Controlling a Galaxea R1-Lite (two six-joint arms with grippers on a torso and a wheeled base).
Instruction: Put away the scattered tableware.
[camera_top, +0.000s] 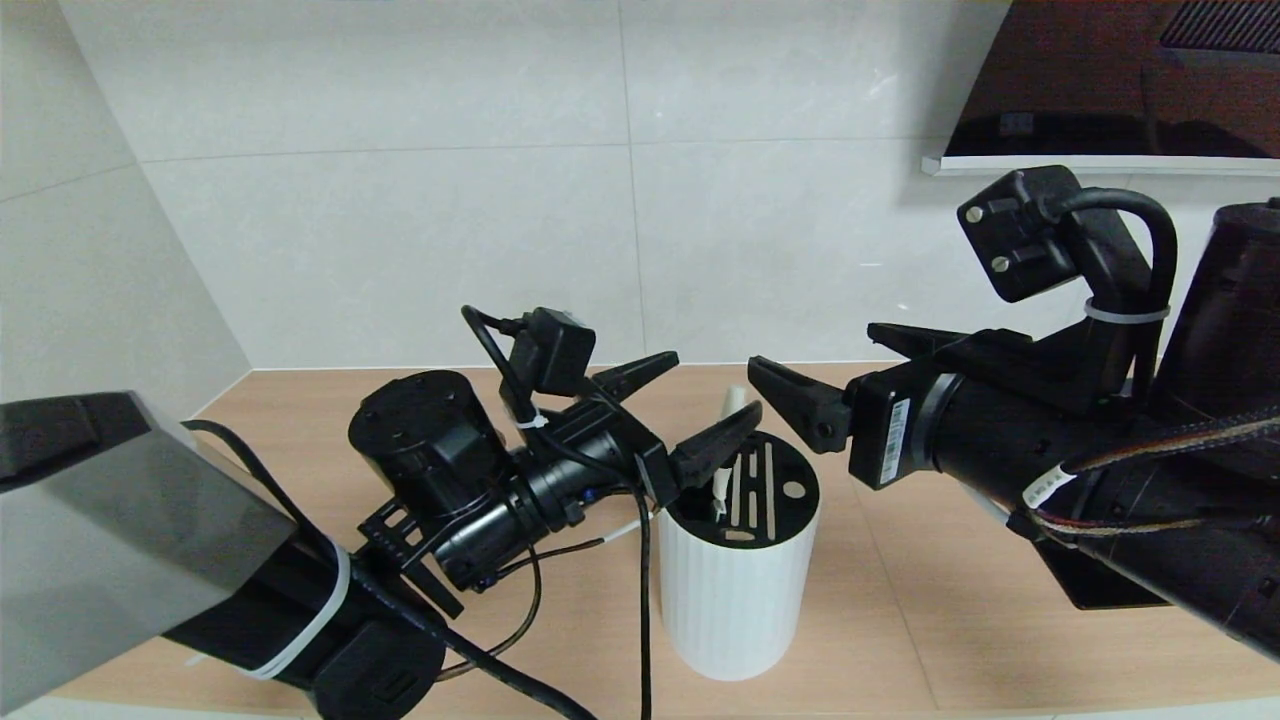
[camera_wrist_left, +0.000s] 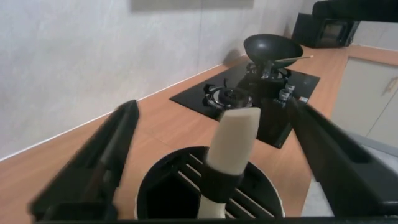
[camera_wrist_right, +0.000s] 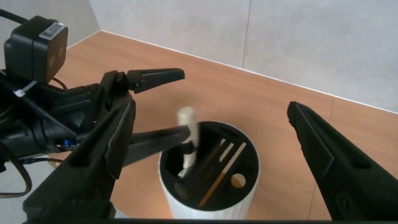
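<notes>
White ribbed holder on the wooden worktop, just below both sets of jaws, a cream-handled utensil upright in its slotted top | left wrist: left jaws apart, utensil handle standing between them | right wrist: right jaws wide apart above the holder, utensil nearer the left jaws
</notes>
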